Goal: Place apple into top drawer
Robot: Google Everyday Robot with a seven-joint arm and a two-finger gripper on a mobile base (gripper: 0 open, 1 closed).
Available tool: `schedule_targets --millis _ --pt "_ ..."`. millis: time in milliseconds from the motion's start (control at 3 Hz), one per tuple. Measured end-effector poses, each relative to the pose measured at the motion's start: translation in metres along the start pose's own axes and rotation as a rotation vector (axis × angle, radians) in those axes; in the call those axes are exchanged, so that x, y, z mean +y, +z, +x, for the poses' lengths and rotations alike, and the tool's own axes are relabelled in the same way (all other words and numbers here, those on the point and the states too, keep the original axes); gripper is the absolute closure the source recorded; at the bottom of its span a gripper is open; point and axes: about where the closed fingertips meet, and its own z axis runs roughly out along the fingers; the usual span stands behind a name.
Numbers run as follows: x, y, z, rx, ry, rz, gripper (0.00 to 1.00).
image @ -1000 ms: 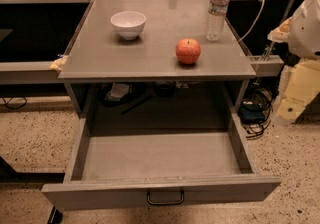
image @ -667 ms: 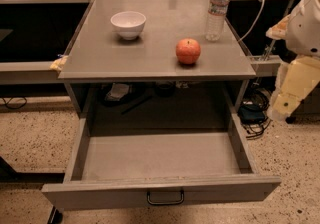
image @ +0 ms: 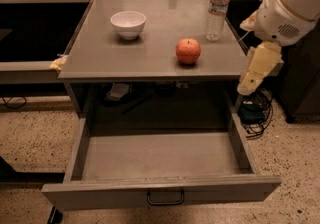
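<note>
Judged firm, smooth and roll-prone, the apple is best clasped across its middle by the end effector, which is held off the right edge of the table and which is fully open.

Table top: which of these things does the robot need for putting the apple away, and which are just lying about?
Needed: apple, near the front edge of the table; top drawer, pulled open below; gripper, hanging off the table's right side, away from the apple.
Lying about: white bowl; water bottle; cables on the floor.
</note>
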Motion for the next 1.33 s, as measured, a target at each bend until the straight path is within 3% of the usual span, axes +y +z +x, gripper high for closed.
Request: schedule_targets --millis 667,1333 --pt "-0.064 0.054 -0.015 -0.119 0.012 -0.015 0.00" --pt "-0.106 0.102 -0.033 -0.193 0.027 -0.055 0.00"
